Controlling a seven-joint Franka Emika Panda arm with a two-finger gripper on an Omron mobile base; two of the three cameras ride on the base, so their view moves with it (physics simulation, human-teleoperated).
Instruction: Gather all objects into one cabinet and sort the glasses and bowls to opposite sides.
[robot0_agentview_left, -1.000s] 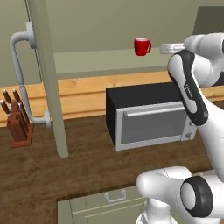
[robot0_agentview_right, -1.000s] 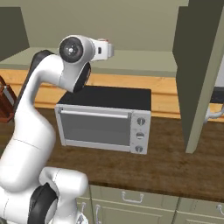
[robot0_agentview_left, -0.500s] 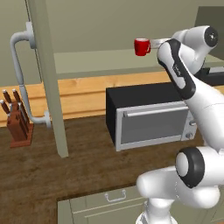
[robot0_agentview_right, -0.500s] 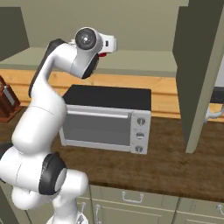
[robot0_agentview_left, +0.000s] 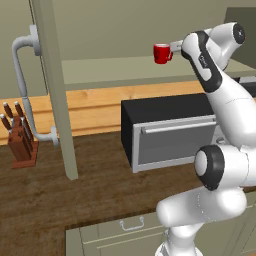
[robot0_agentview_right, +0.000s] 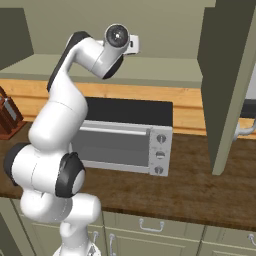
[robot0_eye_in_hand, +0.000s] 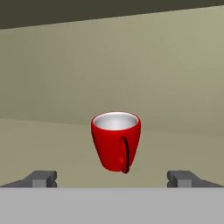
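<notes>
I judged the job barely begun. One glossy red mug (robot0_agentview_left: 161, 53) stood upright on the pale green shelf (robot0_agentview_left: 110, 71) of the open wall cabinet, and I had the gripper (robot0_eye_in_hand: 113, 178) lined up on it from the front, jaws spread wide and empty, the mug centred between the two tips but not yet touched. I saw no other mug and no bowl, so the gathering and the sorting to opposite sides were, as far as I could tell, all left to do.

The hand view gave me what the others could not: the mug's white inside, its handle turned toward me, and the gap on each side of it. The left base view showed the mug's place above the microwave (robot0_agentview_left: 170, 131), the cabinet door's (robot0_agentview_left: 55, 85) grey bar handle (robot0_agentview_left: 24, 85) and a knife block (robot0_agentview_left: 20, 140) on the counter. In the right base view the arm's wrist (robot0_agentview_right: 118, 37) covered the mug, yet I could see the microwave's knobs (robot0_agentview_right: 160, 154) and the other door (robot0_agentview_right: 227, 80).
</notes>
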